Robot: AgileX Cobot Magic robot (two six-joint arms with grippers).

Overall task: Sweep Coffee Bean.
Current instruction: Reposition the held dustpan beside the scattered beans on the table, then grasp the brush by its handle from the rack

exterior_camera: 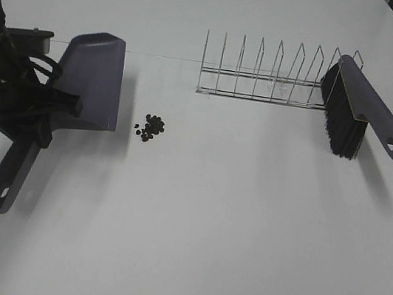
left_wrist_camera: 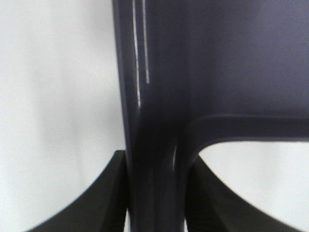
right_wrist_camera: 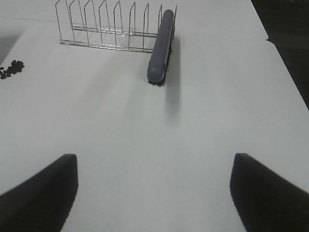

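The coffee beans (exterior_camera: 151,127) lie in a small loose cluster on the white table; they also show in the right wrist view (right_wrist_camera: 12,68). A purple dustpan (exterior_camera: 91,78) sits just left of them, its edge a short gap away. My left gripper (exterior_camera: 36,121) is shut on the dustpan's handle (left_wrist_camera: 159,96), one finger on each side. A purple brush (exterior_camera: 360,106) with black bristles leans at the right end of a wire rack (exterior_camera: 267,76). My right gripper (right_wrist_camera: 153,164) is open and empty, well short of the brush (right_wrist_camera: 161,48), and out of the high view.
The wire rack (right_wrist_camera: 106,29) stands at the back, behind and right of the beans. The table's right edge and dark floor (right_wrist_camera: 289,43) lie beyond the brush. The handle's end (exterior_camera: 2,195) points toward the table's front left.
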